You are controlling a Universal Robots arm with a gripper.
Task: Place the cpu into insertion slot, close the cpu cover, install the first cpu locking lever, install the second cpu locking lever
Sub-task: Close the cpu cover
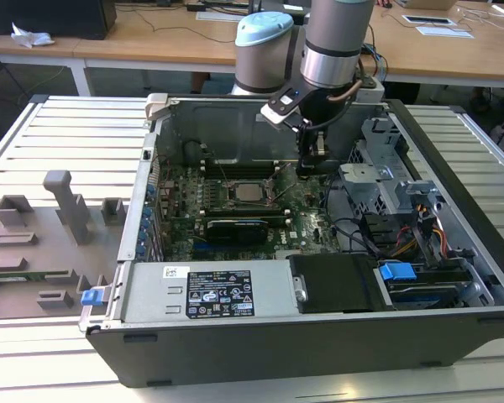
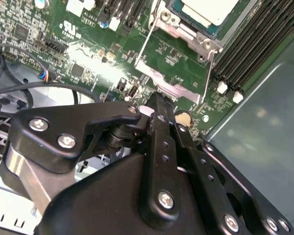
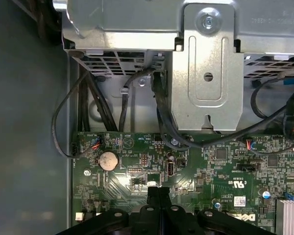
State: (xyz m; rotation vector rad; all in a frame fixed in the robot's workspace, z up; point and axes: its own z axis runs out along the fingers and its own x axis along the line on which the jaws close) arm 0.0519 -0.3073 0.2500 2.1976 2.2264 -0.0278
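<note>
Inside the open computer case [image 1: 227, 126], toward its far wall: claw [image 1: 309, 166] closed beside the loaded socket [image 2: 179, 30].
Your claw hangs over the green board [image 1: 307, 214], fingers [image 2: 157, 129] pressed flat together with nothing between them. Its tip sits just off a corner of the socket, on the exterior view's right of it, between the socket and the metal drive cage [image 1: 378, 168]. The chip [image 1: 252, 191] lies flat in the socket, silver top up, long black memory slots [image 2: 255, 44] along one side. In the first wrist view the tip is near a round coin battery [image 3: 108, 160] and black cables [image 3: 161, 112]; whether it touches the board, you cannot tell.
</note>
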